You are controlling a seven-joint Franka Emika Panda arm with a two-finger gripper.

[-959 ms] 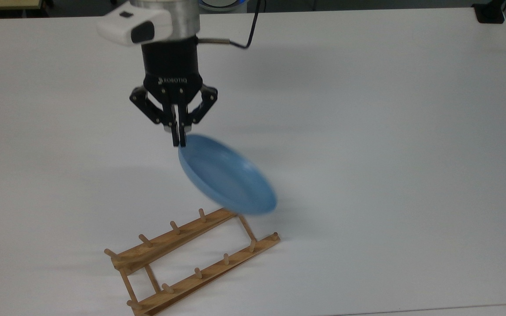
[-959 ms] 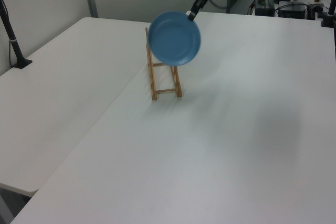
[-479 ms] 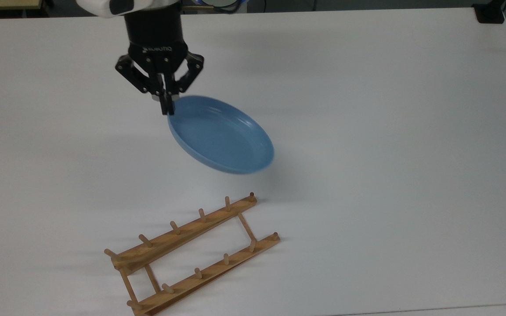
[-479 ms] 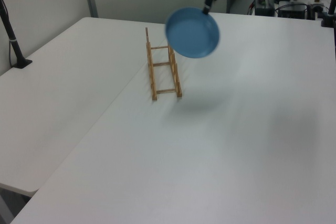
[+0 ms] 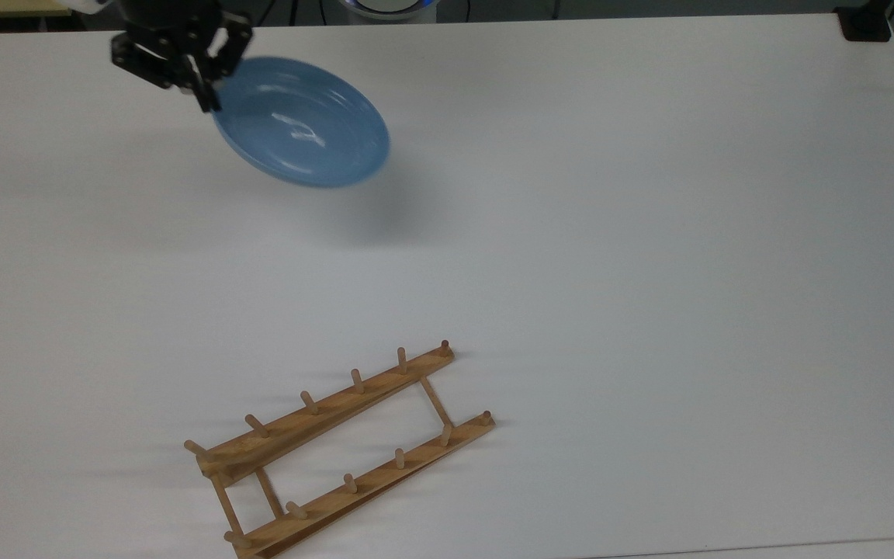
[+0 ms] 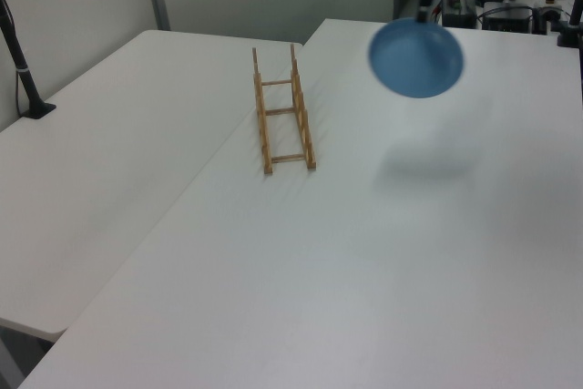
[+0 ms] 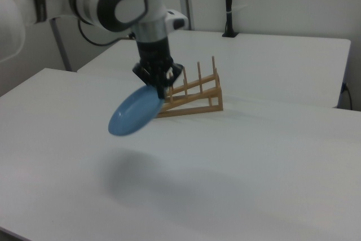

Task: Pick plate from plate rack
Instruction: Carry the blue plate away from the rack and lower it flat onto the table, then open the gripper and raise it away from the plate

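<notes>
Overhead, plate (image 5: 303,124) hangs above white table (image 5: 649,233) (rack (image 5: 338,450) apart).

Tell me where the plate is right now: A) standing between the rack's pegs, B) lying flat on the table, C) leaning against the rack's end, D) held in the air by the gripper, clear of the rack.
D: the gripper pinches the plate by its rim above the table, well away from the rack.
</notes>
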